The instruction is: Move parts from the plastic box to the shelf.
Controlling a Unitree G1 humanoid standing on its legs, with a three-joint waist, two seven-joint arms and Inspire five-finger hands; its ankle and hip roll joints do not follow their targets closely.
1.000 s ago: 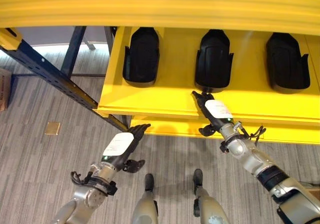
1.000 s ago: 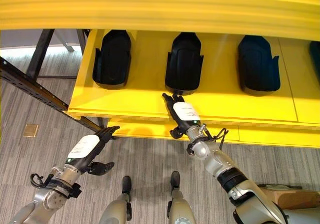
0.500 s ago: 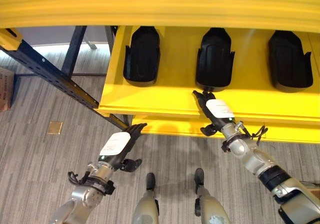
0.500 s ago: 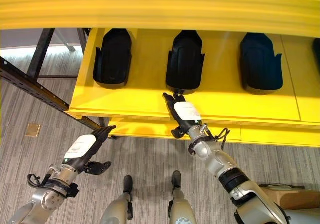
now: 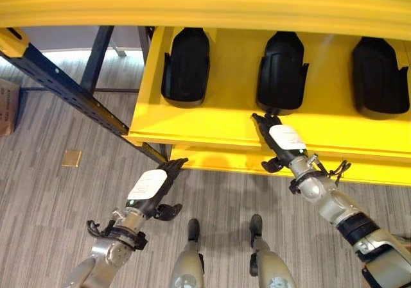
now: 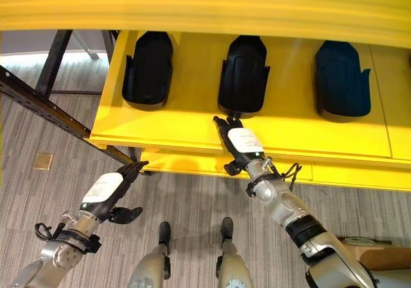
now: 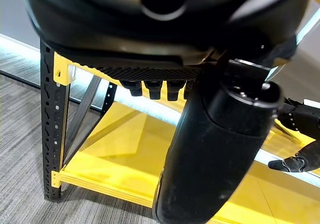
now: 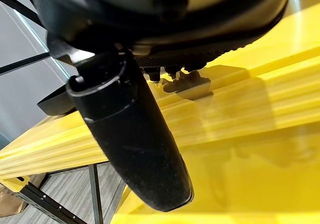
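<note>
My left hand hangs low over the floor, just short of the shelf's front edge near its left corner, fingers straight, holding nothing. My right hand is up on the shelf's front edge, fingers stretched flat, tips right at the near end of the middle part; touching or just shy, can't tell. It grips nothing.

Three black parts sit in a row farther back: left part, the middle one, right part, well apart from each other.

I'd guess this is the final nudge. Best bet: push straight back with flat fingers, gently, so it stays in line with its neighbours.
</note>
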